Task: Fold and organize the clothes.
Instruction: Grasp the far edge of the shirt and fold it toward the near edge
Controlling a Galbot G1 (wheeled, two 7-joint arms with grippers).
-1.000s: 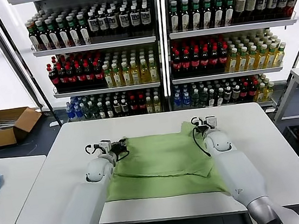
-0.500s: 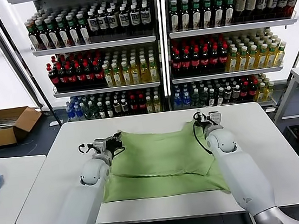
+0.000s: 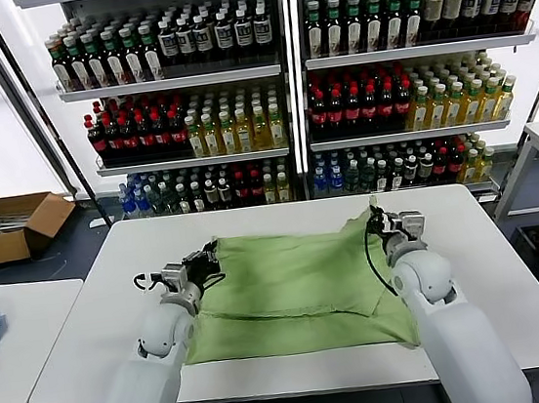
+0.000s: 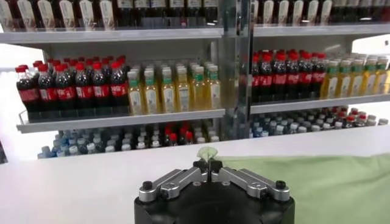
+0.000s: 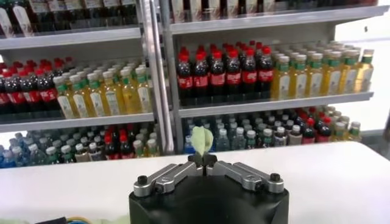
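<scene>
My left gripper (image 3: 209, 252) and right gripper (image 3: 377, 218) pinch the shirt (image 3: 295, 287) corners; I should keep them level and taut

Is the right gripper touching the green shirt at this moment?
Touching. In the right wrist view the right gripper is shut, with a tuft of the green shirt pinched between its fingertips and sticking up from them.

Looks like a shop mock-up or test lab w/ retail shelving: metal shelves (image 3: 176, 83) packed w/ rows of drink bottles (image 3: 138, 134), sorted by colour – dark, red-capped, yellow, blue. White surface (image 3: 282, 222) in front, second white surface (image 3: 15, 331) to the left, open cardboard box (image 3: 7, 226) on the floor, bright white walls.
</scene>
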